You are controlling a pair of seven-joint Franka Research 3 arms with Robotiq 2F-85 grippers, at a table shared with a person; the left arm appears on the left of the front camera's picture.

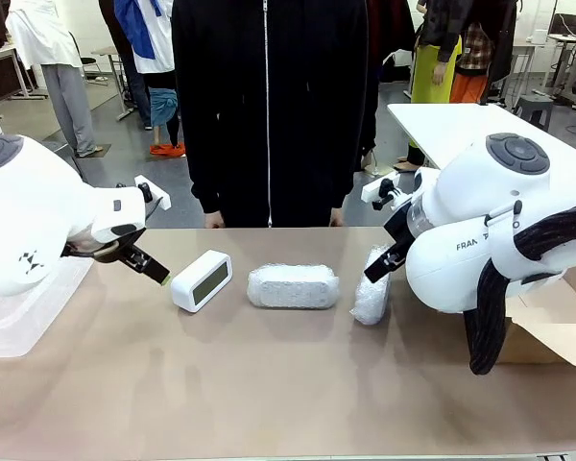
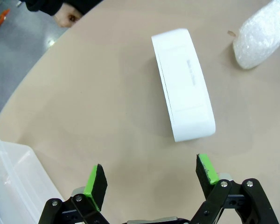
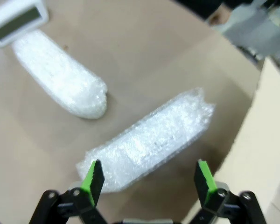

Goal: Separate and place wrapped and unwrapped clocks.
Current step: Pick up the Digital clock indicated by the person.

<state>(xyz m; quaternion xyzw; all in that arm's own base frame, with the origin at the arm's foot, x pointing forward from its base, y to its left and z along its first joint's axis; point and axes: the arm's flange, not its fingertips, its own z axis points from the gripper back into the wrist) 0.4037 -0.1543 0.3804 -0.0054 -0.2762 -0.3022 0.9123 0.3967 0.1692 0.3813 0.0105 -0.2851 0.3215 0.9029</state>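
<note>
L hand (image 2: 150, 175) wide open, nothing held; bare white clock (image 2: 183, 84) lies just ahead of it on tan tabletop (image 2: 93, 107). R hand (image 3: 148, 173) wide too, bubble-wrap bundle (image 3: 149, 140) just ahead; 2nd bundle (image 3: 60, 77) beyond. Person (image 1: 230, 106) in black at far edge, grey floor (image 1: 125, 163) behind.

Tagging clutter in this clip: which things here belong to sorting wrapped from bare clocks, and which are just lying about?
Job:
- clock
- middle bundle
- right bundle
- left gripper, open, near the clock
- right gripper, open, at the right bundle

Lying about (perhaps drop spots, cannot tell):
- clear bin, left edge
- cardboard, right edge
</note>
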